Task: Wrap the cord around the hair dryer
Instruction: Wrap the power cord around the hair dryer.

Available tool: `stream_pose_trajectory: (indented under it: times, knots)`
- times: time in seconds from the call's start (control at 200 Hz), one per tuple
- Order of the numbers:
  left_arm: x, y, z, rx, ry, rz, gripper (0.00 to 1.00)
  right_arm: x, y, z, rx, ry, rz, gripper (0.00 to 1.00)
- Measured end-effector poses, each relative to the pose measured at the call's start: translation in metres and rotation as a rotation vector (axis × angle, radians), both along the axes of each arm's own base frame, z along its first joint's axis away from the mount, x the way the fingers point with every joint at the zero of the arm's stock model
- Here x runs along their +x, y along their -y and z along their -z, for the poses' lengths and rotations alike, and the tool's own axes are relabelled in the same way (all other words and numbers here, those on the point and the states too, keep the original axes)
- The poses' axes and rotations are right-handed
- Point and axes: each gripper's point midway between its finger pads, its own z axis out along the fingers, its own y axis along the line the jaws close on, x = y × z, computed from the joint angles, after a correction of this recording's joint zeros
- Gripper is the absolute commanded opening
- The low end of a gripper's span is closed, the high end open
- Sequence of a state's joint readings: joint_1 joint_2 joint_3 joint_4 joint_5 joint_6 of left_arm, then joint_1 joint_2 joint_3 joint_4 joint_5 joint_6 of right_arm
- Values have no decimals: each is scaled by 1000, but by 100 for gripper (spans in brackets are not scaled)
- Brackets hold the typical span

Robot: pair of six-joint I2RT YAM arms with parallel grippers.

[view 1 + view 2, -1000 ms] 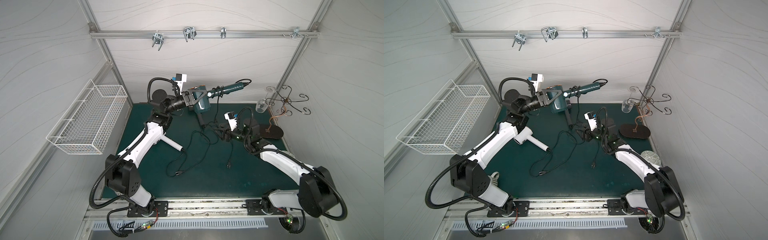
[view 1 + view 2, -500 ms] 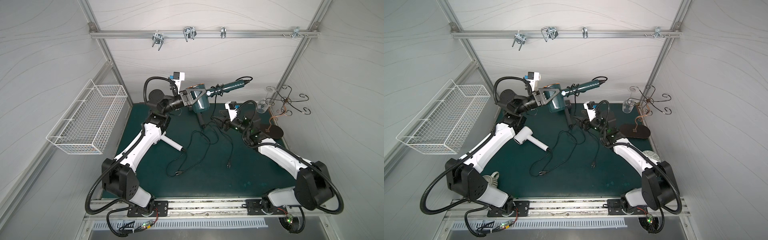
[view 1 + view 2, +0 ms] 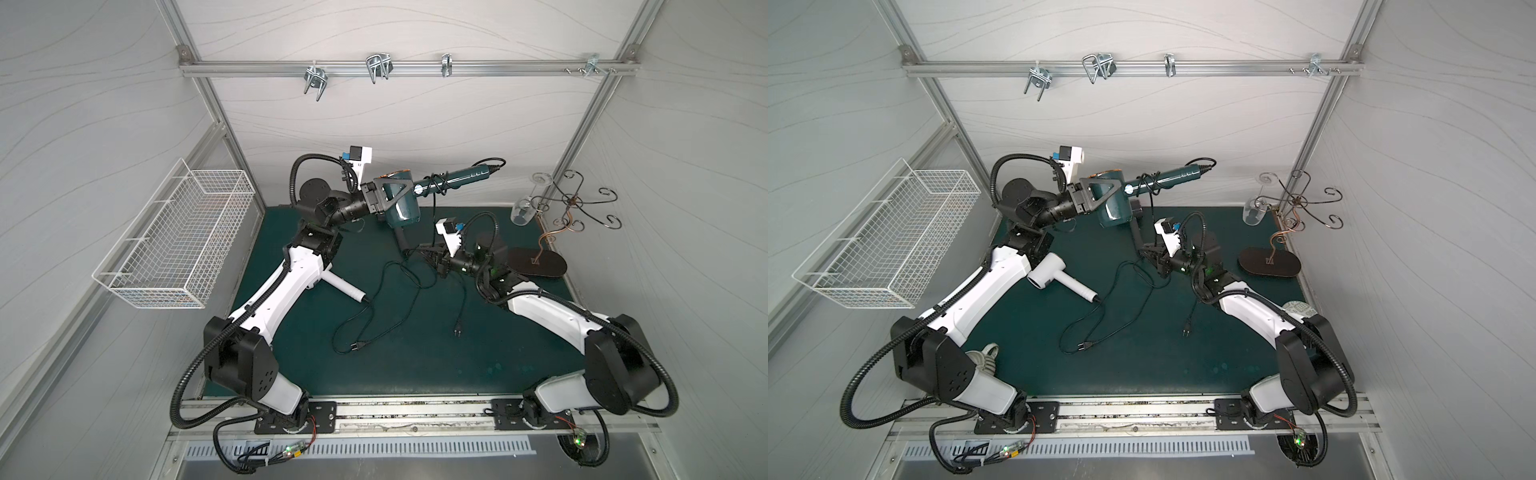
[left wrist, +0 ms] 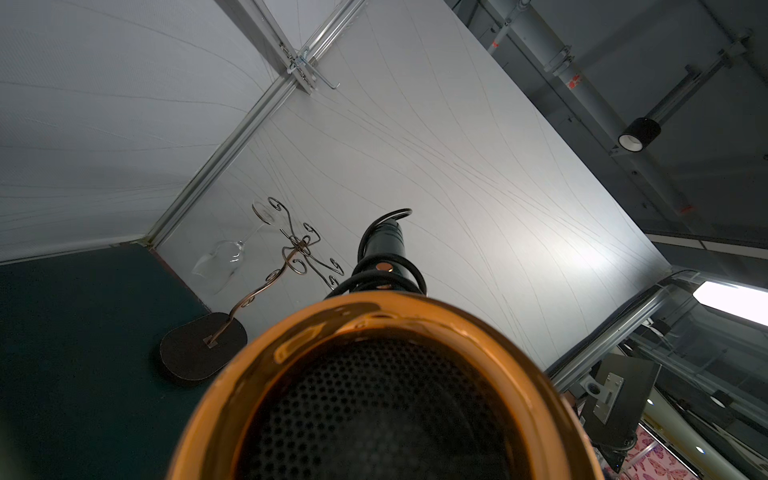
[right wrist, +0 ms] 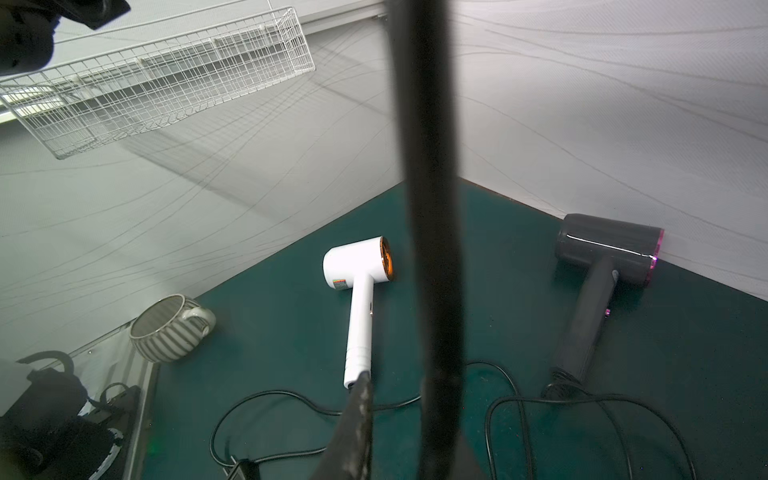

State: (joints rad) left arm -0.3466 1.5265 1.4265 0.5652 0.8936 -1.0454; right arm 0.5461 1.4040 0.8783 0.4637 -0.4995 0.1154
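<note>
Ideally, while the left fingers (image 3: 386, 181) clamp the dryer (image 3: 401, 205) aloft, the right fingers (image 5: 355, 415), grip on the cord (image 5: 432, 208) unclear, should pull it taut around the handle (image 3: 461, 176).

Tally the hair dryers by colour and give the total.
teal dryer: 1
white dryer: 1
grey dryer: 1
Total: 3
</note>
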Motion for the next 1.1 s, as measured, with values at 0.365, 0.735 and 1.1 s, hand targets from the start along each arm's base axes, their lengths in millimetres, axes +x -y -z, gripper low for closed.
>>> stream_pose_trajectory:
  times: [0.365, 0.735, 1.1]
  knots:
    - [16, -11, 12, 46, 8, -73, 0, -53, 6, -28, -55, -14, 43, 1]
    - [28, -10, 74, 291, -60, -106, 0, -95, 12, -58, -334, -127, 18, 0]
    - [5, 1, 124, 447, -101, -6, 0, -113, 24, -102, -576, -133, -79, 0]
